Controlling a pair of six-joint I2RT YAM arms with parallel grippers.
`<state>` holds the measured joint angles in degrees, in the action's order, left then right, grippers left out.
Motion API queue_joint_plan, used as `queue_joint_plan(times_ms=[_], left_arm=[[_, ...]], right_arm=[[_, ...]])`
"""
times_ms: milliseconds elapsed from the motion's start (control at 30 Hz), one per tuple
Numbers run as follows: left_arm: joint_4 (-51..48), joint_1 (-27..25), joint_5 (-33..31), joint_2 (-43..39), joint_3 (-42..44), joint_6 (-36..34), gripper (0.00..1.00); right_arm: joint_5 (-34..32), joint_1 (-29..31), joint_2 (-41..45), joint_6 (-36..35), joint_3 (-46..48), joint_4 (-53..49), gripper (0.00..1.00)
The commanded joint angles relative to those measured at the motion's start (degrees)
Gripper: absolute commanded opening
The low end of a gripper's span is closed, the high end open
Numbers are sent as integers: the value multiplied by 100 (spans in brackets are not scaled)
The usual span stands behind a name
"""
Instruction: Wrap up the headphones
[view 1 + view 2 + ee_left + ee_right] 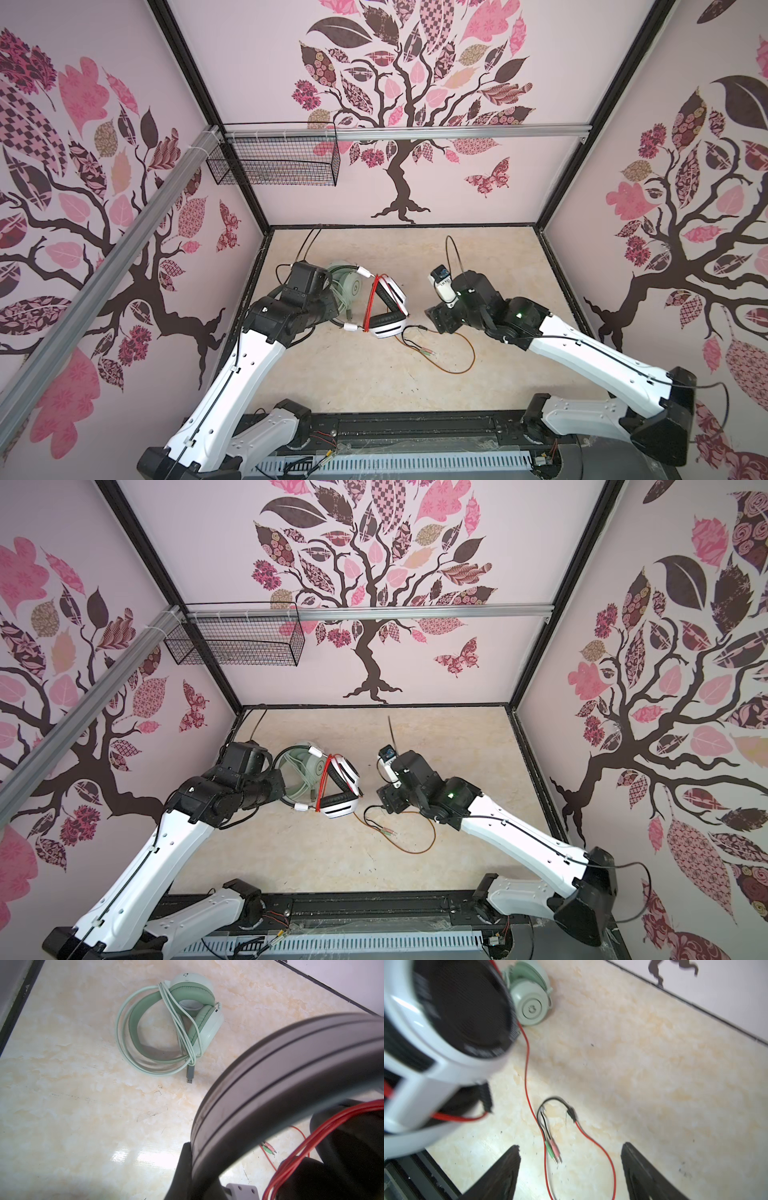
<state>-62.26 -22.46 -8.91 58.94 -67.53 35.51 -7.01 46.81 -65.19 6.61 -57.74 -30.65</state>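
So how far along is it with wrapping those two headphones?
Done: the mint-green headset lies on the table with its green cable wound round it. In hand: the left gripper clamps the band of the white and black headset, red cable partly coiled on it. Left: the plug end lies loose near the open right gripper.

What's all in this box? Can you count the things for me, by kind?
Headsets: 2, a mint-green headset and a white and black headset
Robot arms: 2, left arm and right arm
Wire basket: 1
Total: 5
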Motion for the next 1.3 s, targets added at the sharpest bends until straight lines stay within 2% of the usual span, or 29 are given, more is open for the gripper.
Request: queue_joint_plan(times_ms=[0,167,333,433,800,1033,1167,1267], left_arm=[[376,-13,-212,-53,-414,-97,0],[606,-13,-193,-132,-284,-406,0],[911,-13,-156,-273,12,-496,0],[1013,-13,-120,-294,182,-499,0],[1129,12,-30,-380,427,-484,0],[1151,119,59,-454,471,-482,0],[1240,491,531,-442,540,-482,0],[1252,582,602,-451,548,-482,0]], right_arm=[[791,-44,423,765,823,562,78],[1390,-45,554,1460,2145,1252,73],[1185,-42,569,1856,2972,1614,69],[1355,-47,406,1972,3325,2009,66],[1829,-14,-745,1653,3184,2523,54],[1624,281,-890,1734,3233,2655,45],[1508,458,-898,1798,3238,2626,40],[1425,547,-971,1827,3226,2651,36]])
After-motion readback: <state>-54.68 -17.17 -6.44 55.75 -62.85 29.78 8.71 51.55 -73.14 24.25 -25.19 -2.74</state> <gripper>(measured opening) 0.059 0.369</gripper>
